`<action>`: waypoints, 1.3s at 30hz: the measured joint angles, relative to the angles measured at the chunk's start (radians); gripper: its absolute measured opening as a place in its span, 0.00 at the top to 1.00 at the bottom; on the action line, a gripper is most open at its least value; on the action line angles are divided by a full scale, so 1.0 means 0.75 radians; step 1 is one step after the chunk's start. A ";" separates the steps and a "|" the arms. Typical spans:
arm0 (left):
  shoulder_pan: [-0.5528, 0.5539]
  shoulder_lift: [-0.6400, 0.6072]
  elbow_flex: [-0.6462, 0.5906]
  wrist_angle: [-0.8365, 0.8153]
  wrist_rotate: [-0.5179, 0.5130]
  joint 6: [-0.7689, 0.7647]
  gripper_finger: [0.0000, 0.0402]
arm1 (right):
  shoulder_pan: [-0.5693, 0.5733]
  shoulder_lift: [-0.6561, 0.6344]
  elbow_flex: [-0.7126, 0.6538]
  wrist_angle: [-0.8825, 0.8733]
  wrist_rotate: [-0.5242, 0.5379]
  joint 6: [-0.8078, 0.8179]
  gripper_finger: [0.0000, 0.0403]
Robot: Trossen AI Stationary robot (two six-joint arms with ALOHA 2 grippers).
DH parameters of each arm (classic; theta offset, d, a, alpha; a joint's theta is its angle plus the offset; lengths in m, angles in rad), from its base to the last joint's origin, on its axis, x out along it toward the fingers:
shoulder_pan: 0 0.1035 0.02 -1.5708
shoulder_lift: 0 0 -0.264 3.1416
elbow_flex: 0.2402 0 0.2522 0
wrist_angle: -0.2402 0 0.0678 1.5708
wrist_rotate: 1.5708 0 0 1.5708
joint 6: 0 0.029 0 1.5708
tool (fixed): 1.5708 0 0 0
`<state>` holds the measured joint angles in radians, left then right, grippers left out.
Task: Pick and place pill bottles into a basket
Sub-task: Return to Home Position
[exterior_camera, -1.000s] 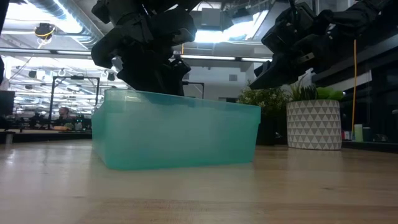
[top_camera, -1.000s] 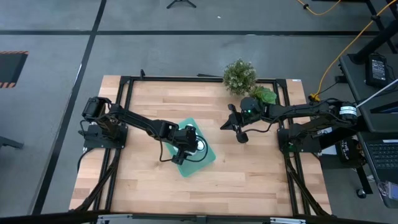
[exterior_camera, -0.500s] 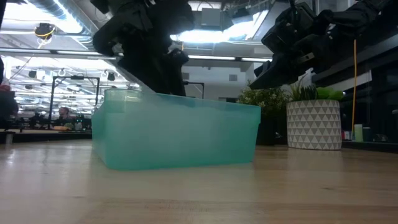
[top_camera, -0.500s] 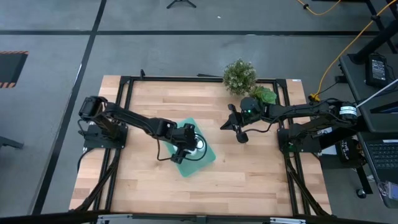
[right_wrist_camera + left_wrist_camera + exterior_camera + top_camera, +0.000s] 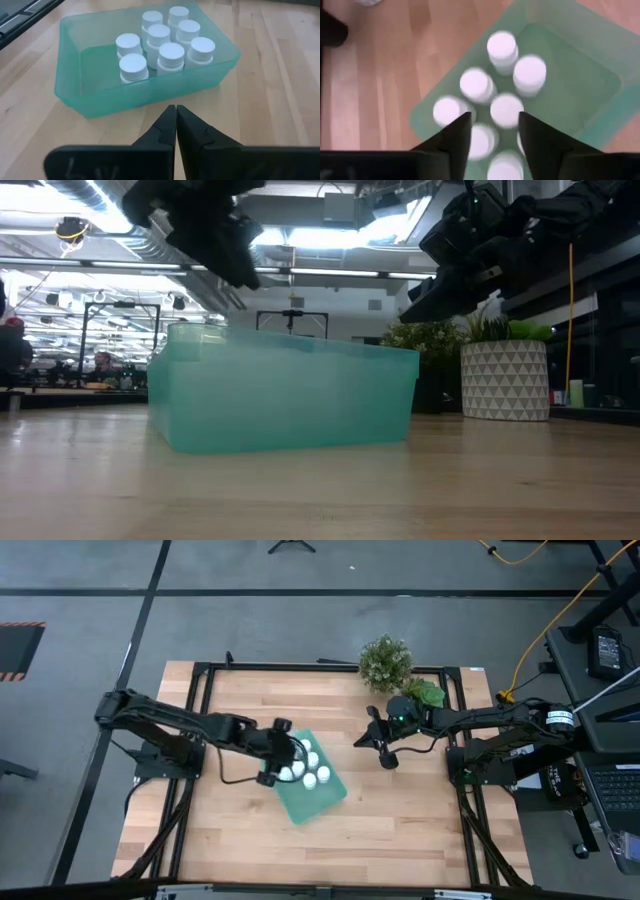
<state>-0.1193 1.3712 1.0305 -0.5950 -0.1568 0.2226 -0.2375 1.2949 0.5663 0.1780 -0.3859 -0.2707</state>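
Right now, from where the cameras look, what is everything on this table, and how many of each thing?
pill bottles: eight, white with round white caps, standing upright, clustered inside the basket.
basket: one, teal-green, near the middle of the table.
plant pot: one, white with a triangle pattern, holding green leaves, at the table's far edge near the right arm.
bushy plant: one, grey-green, at the far edge beside the pot.
table: one, light wood.
left gripper: one, dark, fingers open, above the basket's left side, holding nothing.
right gripper: one, dark, fingers shut, in the air to the right of the basket, apart from it.
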 joint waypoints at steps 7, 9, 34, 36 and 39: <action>0.068 -0.309 -0.215 0.027 -0.081 -0.001 0.85 | 0.004 -0.005 0.037 0.007 0.008 0.069 0.96; 0.096 -0.410 -0.285 0.095 -0.078 0.027 0.92 | 0.005 -0.006 0.052 0.002 0.058 0.049 0.96; 0.509 -1.293 -1.270 1.146 0.038 0.023 1.00 | -0.047 -0.016 -0.033 0.301 -0.075 -0.040 0.98; 0.528 -1.345 -1.283 1.138 0.037 0.024 1.00 | -0.095 -0.056 -0.036 0.289 -0.115 -0.006 0.98; 0.550 -1.413 -1.283 1.103 0.039 0.025 1.00 | -0.166 -0.138 -0.039 0.215 -0.125 0.019 0.98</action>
<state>0.2929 0.3118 0.0681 0.2320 -0.1276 0.2414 -0.3617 1.1916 0.5367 0.3394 -0.4797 -0.2561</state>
